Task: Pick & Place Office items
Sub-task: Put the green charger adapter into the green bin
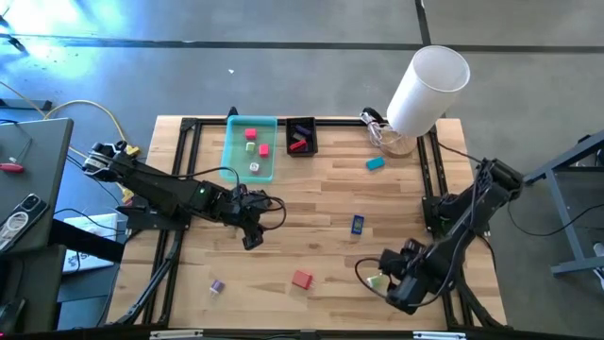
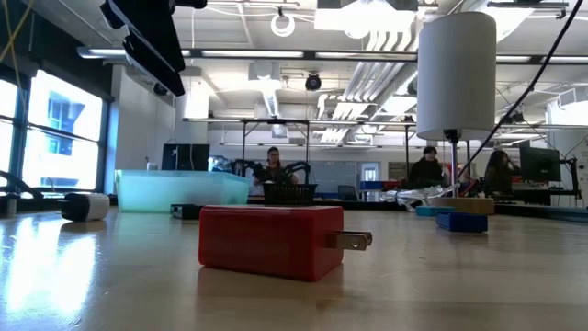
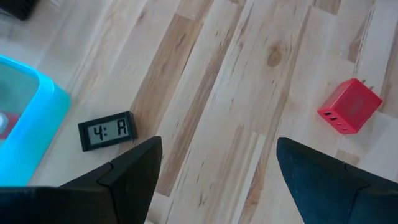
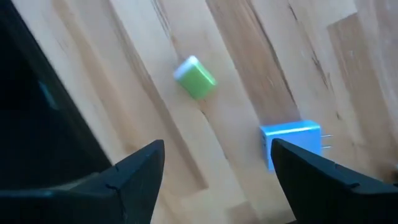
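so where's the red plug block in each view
High view: red plug block at the table's near edge, centre.
Low view: front and centre, prongs pointing right.
Left wrist view: far right, beyond the open left gripper.
Right wrist view: not in it.
Shared landmark: teal tray.

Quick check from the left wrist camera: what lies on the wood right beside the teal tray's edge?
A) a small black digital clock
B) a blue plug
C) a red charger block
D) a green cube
A: in the left wrist view the small black digital clock lies on the wood just off the teal tray, while the red charger block sits well away across the boards.
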Controlling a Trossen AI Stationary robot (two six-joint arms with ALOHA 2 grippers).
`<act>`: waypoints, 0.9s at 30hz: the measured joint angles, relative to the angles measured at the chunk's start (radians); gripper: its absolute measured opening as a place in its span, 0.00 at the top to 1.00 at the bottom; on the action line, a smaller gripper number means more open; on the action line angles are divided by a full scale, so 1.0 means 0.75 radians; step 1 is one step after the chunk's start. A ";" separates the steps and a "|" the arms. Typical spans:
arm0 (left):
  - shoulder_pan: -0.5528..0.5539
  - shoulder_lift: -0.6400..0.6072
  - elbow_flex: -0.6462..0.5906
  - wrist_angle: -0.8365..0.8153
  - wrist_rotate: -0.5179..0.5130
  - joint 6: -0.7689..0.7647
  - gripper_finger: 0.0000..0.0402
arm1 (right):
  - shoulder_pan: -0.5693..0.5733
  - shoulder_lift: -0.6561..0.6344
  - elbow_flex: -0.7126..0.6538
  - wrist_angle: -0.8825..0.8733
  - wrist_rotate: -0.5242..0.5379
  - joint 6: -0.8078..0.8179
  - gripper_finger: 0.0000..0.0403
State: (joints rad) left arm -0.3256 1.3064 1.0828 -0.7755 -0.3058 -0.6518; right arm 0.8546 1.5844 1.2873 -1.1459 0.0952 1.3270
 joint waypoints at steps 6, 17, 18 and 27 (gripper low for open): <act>0.003 0.000 0.000 0.002 -0.001 0.001 0.23 | 0.022 0.119 -0.001 -0.034 -0.009 -0.046 0.30; 0.003 0.000 0.000 0.003 -0.005 0.001 0.23 | 0.010 0.308 -0.001 -0.012 0.034 -0.475 0.30; 0.003 0.000 0.000 0.002 -0.005 0.001 0.23 | 0.007 0.322 -0.001 -0.009 0.034 -0.513 0.30; 0.004 0.000 0.000 0.004 -0.015 0.002 0.23 | -0.082 0.358 -0.001 0.003 0.042 -0.528 0.30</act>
State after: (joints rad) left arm -0.3225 1.3064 1.0828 -0.7727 -0.3172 -0.6502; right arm 0.7931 1.8526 1.2869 -1.1435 0.1268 0.9309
